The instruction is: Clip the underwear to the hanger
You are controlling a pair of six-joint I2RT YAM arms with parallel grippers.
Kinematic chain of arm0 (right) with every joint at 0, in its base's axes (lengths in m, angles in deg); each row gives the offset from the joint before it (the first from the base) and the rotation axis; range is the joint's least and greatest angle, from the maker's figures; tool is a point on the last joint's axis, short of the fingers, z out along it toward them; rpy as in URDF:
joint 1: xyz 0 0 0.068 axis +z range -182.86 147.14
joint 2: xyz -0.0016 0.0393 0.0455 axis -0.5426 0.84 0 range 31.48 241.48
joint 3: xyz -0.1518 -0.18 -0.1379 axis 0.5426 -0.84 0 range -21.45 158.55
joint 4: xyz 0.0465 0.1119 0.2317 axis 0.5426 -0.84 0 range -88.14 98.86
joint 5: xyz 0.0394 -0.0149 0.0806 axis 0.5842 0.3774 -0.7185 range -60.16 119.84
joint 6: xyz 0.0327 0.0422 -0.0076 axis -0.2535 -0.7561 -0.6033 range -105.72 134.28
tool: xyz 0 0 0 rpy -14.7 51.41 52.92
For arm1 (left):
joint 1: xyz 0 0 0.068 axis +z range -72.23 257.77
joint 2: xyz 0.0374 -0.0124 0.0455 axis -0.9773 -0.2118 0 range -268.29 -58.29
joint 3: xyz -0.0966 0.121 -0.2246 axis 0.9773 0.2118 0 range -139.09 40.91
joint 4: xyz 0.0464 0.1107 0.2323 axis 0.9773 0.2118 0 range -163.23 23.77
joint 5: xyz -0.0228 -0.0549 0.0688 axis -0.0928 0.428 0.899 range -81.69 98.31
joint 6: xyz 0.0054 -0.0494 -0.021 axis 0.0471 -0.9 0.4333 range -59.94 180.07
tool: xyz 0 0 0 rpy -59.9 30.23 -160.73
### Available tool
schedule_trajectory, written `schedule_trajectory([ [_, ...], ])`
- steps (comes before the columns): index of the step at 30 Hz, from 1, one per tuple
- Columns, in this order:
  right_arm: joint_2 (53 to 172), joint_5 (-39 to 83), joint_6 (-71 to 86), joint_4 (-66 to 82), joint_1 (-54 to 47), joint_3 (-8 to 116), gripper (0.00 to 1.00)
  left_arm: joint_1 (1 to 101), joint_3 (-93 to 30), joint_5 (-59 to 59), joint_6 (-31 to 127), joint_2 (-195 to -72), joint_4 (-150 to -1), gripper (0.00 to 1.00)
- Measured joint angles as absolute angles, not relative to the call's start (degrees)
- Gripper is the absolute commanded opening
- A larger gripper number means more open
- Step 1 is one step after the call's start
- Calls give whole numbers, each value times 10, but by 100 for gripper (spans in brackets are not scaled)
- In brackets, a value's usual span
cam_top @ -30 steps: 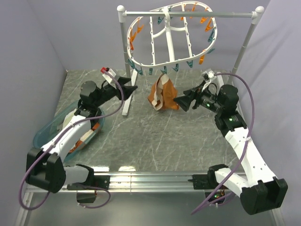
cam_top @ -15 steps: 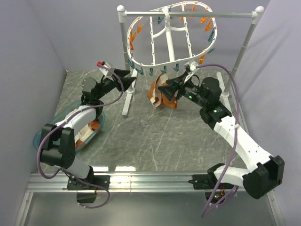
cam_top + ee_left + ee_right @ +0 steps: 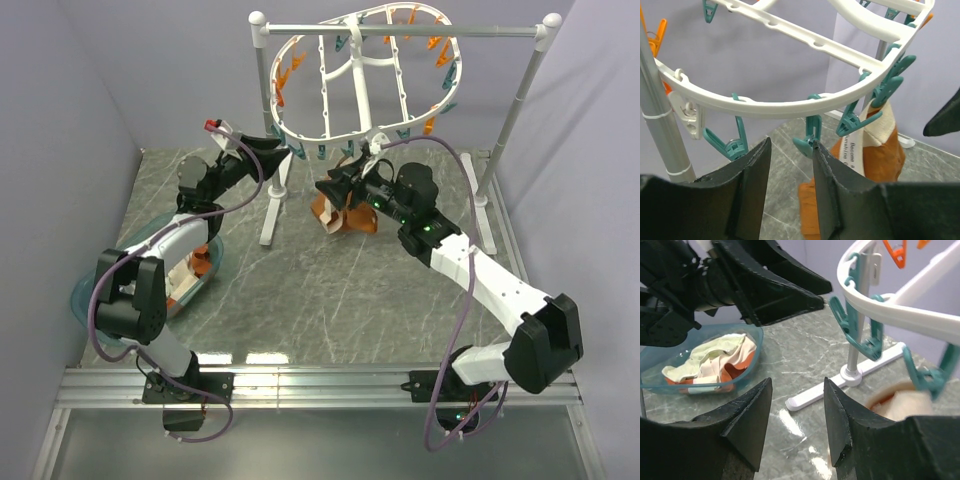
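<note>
1. Right arm's the big mover. It has swung in from the table's (image 3: 330,300) right edge toward the far middle, and the right gripper (image 3: 325,188) now noses up against the underwear (image 3: 885,150). The left gripper (image 3: 283,152) has crept up under the near-left rim of the hanger (image 3: 320,138).
2. That underwear hangs over the table's far middle, its cream waistband pinched in one teal clothespin (image 3: 855,120) on the hanger's near rim. The rest droops in a bunch, and I can't tell whether the hem reaches the tabletop.
3. Left pincer: a narrow gap with nothing in it. A free teal peg (image 3: 810,137) dangles right at its tips, touching or not I can't say.
4. Right pincer: fingers moderately apart and empty, with the cloth just beyond them.
5. It looks light, soft and floppy, so it will fold rather than resist. To my eye the best hold is the thicker waistband, away from the pinned spot and drawn toward a neighbouring peg.
6. The pegs hang loose from the rim, so I'd expect one to swing off unless squeezed squarely.
</note>
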State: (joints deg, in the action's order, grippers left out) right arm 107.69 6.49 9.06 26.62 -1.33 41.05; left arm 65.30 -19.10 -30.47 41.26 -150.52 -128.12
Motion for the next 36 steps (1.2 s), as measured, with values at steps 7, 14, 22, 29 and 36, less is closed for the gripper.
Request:
schedule_trajectory([
  [7,1110,65,114,297,2,424,51,653,-226,-299,402,-1531,-1278,39],
  [14,1140,77,123,321,4,430,49,653,-262,-299,378,-1565,-1278,34],
  [22,1178,97,125,339,4,447,49,652,-263,-307,370,-1570,-1263,39],
  [29,1185,102,125,346,4,454,49,650,-257,-309,363,-1570,-1257,42],
  [36,1185,104,127,346,4,454,49,644,-257,-309,349,-1570,-1257,38],
])
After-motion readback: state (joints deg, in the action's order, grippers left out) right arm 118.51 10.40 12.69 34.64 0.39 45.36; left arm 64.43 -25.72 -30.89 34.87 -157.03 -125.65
